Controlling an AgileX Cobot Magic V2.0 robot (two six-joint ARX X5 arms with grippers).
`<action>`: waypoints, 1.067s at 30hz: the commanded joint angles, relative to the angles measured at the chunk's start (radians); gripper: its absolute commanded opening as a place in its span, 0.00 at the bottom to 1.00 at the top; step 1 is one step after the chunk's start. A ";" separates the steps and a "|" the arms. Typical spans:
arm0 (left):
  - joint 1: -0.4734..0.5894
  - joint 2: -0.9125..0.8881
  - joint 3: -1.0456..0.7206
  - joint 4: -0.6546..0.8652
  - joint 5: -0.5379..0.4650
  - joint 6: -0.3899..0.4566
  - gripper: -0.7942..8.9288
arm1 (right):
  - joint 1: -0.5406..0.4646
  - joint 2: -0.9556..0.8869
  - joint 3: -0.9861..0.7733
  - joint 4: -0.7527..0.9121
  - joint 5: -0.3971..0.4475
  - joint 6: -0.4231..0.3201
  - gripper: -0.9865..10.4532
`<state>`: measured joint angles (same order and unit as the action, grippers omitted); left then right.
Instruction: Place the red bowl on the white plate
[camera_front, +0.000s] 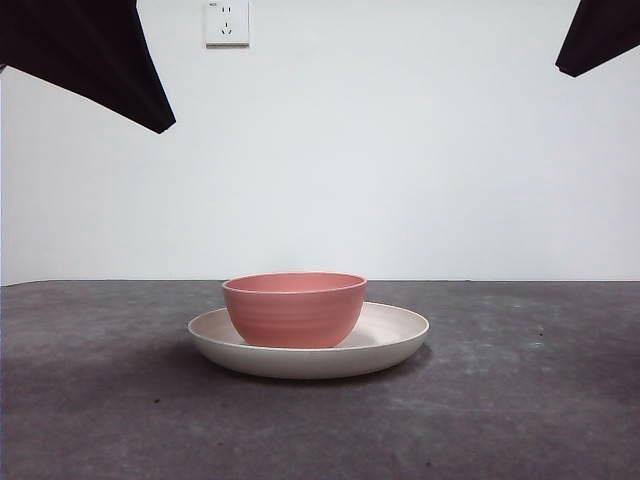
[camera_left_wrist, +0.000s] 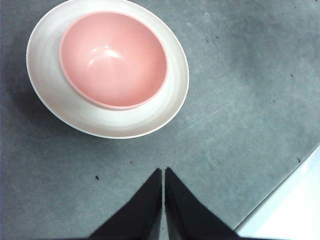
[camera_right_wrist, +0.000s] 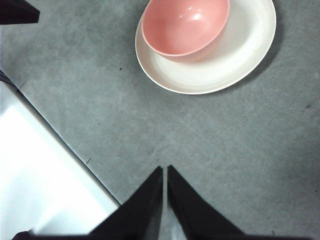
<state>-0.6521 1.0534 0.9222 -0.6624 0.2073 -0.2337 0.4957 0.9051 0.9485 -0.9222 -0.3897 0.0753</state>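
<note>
Looking level across the table, you see the red bowl (camera_front: 294, 309) sitting upright on the white plate (camera_front: 400, 338), set left of the plate's centre so more cream rim shows on the right than on the left. That low view gives you the bowl's smooth outer wall and the plate's shallow profile on the grey table (camera_front: 520, 400), plus a wall socket (camera_front: 227, 22) high on the white wall behind; it tells you nothing about the bowl's inside. Two dark arm tips hang at the top corners there, well clear of the dishes.

From the left wrist view you look down into the bowl (camera_left_wrist: 113, 58): its inside is bare, with a soft highlight, and it rests off-centre in the plate (camera_left_wrist: 150, 117). The left gripper (camera_left_wrist: 163, 172) hovers over bare tabletop, near the plate but apart from it, jaws pressed together with nothing between them.

The right wrist view shows the same pair from the other side, bowl (camera_right_wrist: 185, 27) on plate (camera_right_wrist: 240, 55), and adds the table's pale edge. The right gripper (camera_right_wrist: 165, 170) is likewise closed and holding nothing, well apart from the plate.
</note>
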 joint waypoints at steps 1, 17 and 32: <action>-0.009 0.007 0.013 0.004 0.000 0.012 0.09 | 0.006 0.007 0.011 0.010 -0.003 -0.005 0.09; 0.012 -0.045 0.013 0.018 -0.098 0.089 0.12 | 0.006 0.007 0.011 0.010 -0.003 -0.005 0.09; 0.437 -0.456 -0.196 0.476 -0.343 0.227 0.12 | 0.006 0.007 0.011 0.010 -0.003 -0.005 0.09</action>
<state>-0.2325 0.6151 0.7422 -0.2043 -0.1333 -0.0319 0.4957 0.9051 0.9485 -0.9222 -0.3901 0.0753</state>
